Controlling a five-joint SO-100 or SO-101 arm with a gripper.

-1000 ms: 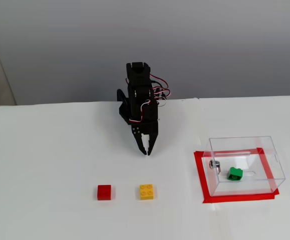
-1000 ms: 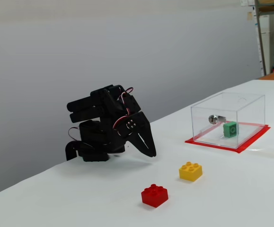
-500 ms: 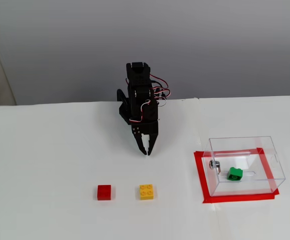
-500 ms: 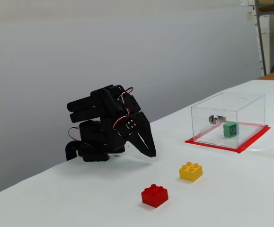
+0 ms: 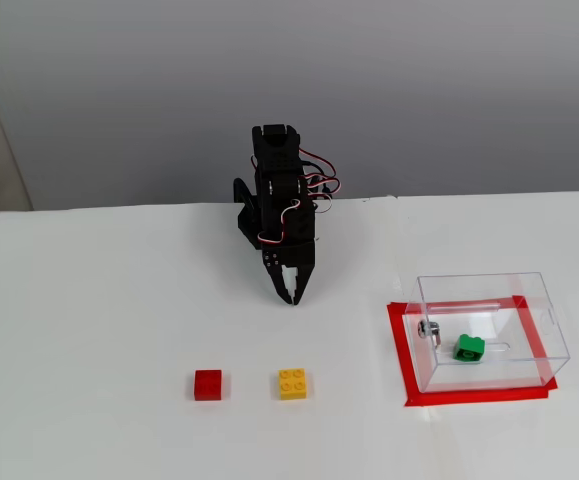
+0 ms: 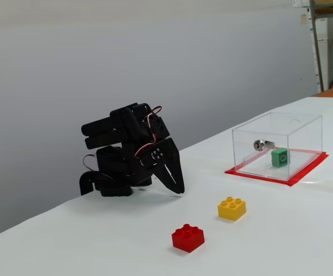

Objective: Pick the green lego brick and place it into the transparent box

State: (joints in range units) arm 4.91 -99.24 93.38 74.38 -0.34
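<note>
Presently the green lego brick (image 5: 470, 348) lies inside the transparent box (image 5: 489, 290), on its floor, tilted on one side rather than flat. In a fixed view it sits toward the near left part of the box, just right of a small metal fitting (image 5: 428, 329) on the left wall. In the other fixed view the brick (image 6: 279, 157) shows a side face; studs hard to make out through the clear wall. Whether it touches the fitting (image 6: 259, 144) cannot be told.

Box stands on a red taped rectangle (image 5: 403, 352) at the right of the white worktop (image 5: 89, 320); far edge of the tape partly masked by the box walls and glare.

Arm folded at the far middle of the worktop, hand (image 5: 291, 295) pointing down, tips just above the surface or touching it, unclear which. Fingers together, holding nothing; the black on black makes the seam hard to read in the side view (image 6: 178, 188). Arm base is largely hidden behind its own upper links.

Red brick (image 5: 208, 384) and yellow brick (image 5: 292, 383) sit near the front, side by side but apart, red on the left, both studs up, well clear of hand and box.
</note>
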